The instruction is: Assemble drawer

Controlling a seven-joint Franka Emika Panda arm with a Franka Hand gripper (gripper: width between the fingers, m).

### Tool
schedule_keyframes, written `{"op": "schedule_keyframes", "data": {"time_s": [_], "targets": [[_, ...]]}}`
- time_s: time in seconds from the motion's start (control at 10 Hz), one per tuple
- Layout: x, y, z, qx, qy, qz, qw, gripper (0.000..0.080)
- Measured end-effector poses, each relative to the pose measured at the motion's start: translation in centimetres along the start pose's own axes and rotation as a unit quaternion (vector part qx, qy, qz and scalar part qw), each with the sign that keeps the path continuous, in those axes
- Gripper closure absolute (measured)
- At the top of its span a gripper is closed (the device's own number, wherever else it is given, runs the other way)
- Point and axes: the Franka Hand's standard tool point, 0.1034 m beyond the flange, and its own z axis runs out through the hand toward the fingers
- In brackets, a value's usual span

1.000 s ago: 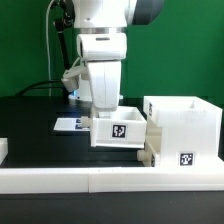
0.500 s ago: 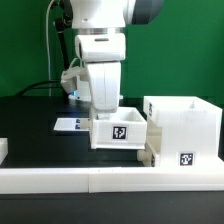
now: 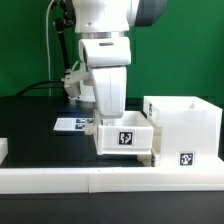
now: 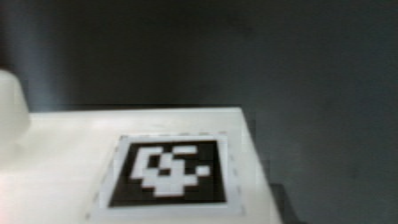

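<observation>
Exterior view: arm (image 3: 105, 60) stands over tray (image 3: 125, 136), wrist reaching down into it; jaws hidden behind tray wall, opening cannot be told. Tray is held in the air just beside box (image 3: 183, 128), touching its left side, near rail (image 3: 110, 178). Tabletop (image 3: 30, 125) black. Wrist view: tray tag (image 4: 169, 170) close, blurred.

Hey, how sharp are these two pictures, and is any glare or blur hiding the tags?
Exterior view: evenly lit, fairly sharp; the tray and tall box look bright white but their tags stay readable. Wrist view: soft and out of focus, dim, the tag smeared yet recognisable; the jaws are not visible.
</observation>
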Motion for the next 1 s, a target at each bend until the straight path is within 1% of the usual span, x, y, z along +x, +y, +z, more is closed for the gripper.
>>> {"op": "schedule_keyframes", "data": {"time_s": [0.2,0.4,0.7,1.0], "targets": [[-0.4,-0.1,0.1,0.001,0.001,-0.003,1.0,0.0758],[-0.5,-0.1,0.1,0.001,0.001,-0.006,1.0,0.0758],[0.3,0.0,0.0,0.0,0.001,-0.003,1.0,0.0758],[0.7,0.0,0.0,0.0,0.001,-0.004,1.0,0.0758]]}}
